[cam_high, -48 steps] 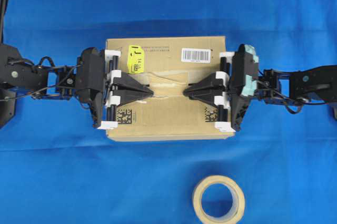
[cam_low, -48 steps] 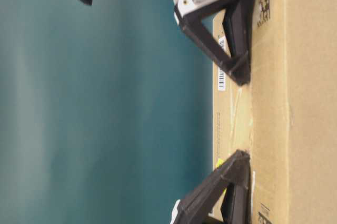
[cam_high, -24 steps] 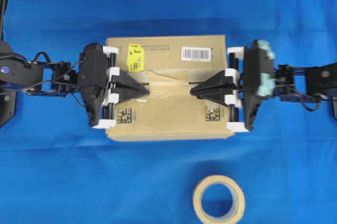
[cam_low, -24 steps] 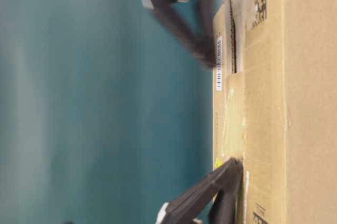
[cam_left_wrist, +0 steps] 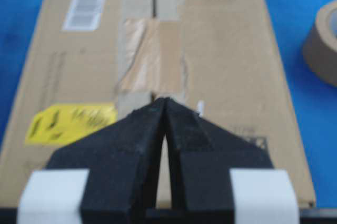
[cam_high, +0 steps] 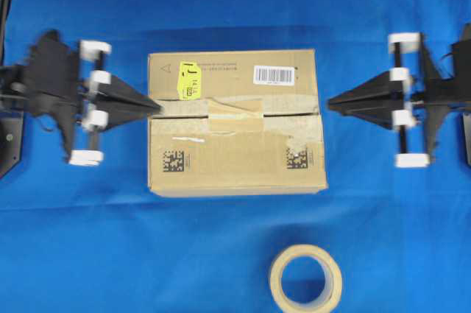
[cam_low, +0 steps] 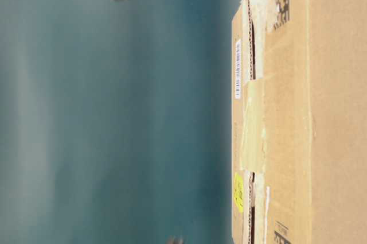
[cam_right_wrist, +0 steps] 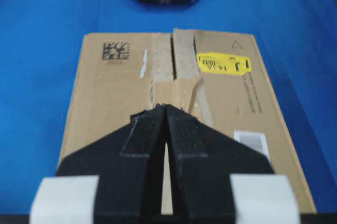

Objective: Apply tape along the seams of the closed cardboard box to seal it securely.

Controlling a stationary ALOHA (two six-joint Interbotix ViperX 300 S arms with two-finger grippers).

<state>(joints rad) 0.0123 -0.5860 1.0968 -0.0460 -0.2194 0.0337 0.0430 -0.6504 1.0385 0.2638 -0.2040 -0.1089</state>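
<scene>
The left end effector is seen at the left of the overhead frame, its fingers pressed together and empty, the tip just at the left edge of the cardboard box. The box sits at the centre of the blue desk, with a yellow sticker at its upper left and a barcode label at its upper right. The tape is laid across the middle of the seams, covering only the central part; the dark line is left bare towards both box edges. The right end effector is found at the right, likewise pressed shut and empty, just clear of the box. A tape roll lies at the lower centre-right, untouched.

The pressing-down step is judged finished for this piece. Both end effectors are now being drawn back to the sides, away from the box.
</scene>
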